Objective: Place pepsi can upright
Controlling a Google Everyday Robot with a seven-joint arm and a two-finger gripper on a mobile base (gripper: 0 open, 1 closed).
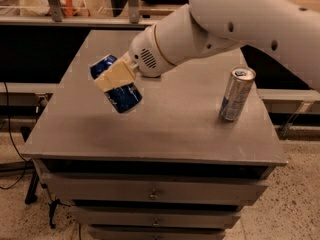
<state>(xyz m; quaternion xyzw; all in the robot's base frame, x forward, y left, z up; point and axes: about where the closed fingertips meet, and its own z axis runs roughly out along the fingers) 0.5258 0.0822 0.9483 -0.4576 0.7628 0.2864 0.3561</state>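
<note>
The pepsi can [122, 98], dark blue with white lettering, is tilted and held in the air over the left part of the grey table [165, 129]. My gripper [114, 78] is shut on its middle, its cream-coloured fingers [116, 77] across the can. My white arm reaches in from the upper right. The can's shadow lies on the tabletop below it.
A taller slim silver-and-blue can [237, 94] stands upright near the table's right edge. The table is a drawer cabinet with drawers [155, 194] at the front. Shelving and clutter stand behind the far edge.
</note>
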